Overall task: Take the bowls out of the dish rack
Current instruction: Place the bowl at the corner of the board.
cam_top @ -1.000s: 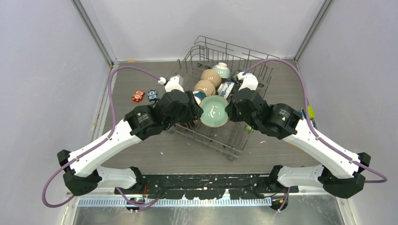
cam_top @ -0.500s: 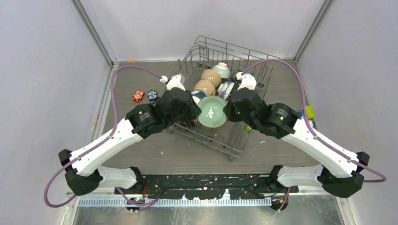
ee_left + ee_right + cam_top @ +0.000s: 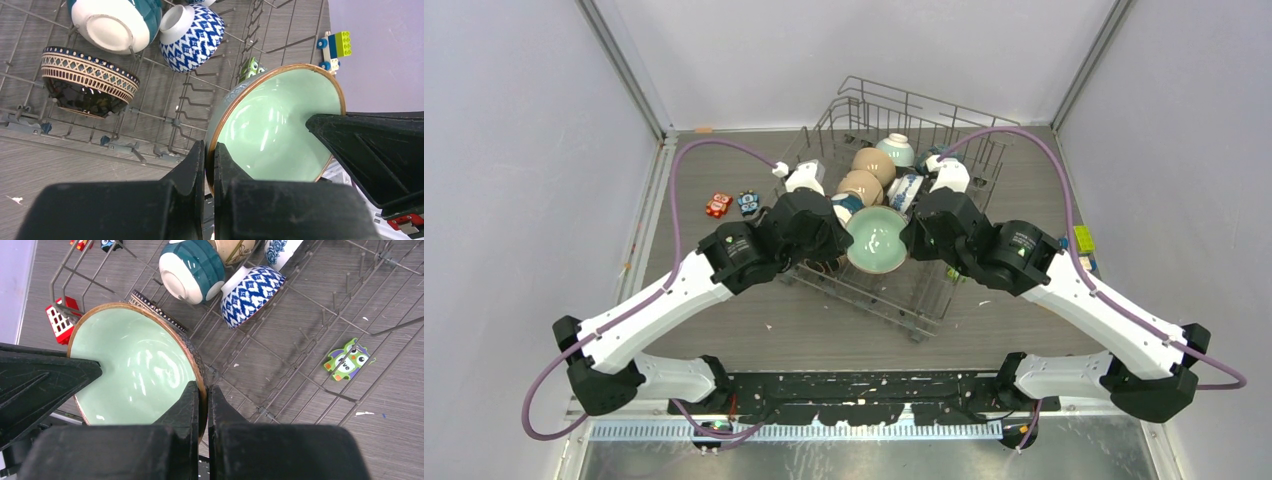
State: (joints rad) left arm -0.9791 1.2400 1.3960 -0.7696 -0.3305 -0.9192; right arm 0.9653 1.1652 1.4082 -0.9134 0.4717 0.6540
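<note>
Overhead, the mint green bowl (image 3: 876,238) shows its glossy pale inside, tilted over the near half of the dish rack (image 3: 894,312), a grey wire basket on the wood-grain tabletop (image 3: 824,332). The left tool (image 3: 841,233) meets its rim at 9 o'clock and the right tool (image 3: 911,238) at 3 o'clock. Two tan bowls (image 3: 862,184) stand at 12 o'clock from it among the tines.

From the left wrist, the left tool (image 3: 209,150) is pinched thin on the bowl's brown-edged rim, one finger inside and one outside. The right tool (image 3: 370,145) grips the far rim at 3 o'clock. A dark banded bowl (image 3: 87,82) lies at 9 o'clock, a blue-white patterned bowl (image 3: 192,35) at 11 o'clock.

From the right wrist, the right tool (image 3: 204,390) is likewise squeezed on the rim, with the mint inside at 9 o'clock of its fingers. A white-teal bowl (image 3: 192,267) rests on its side at 12 o'clock.
</note>
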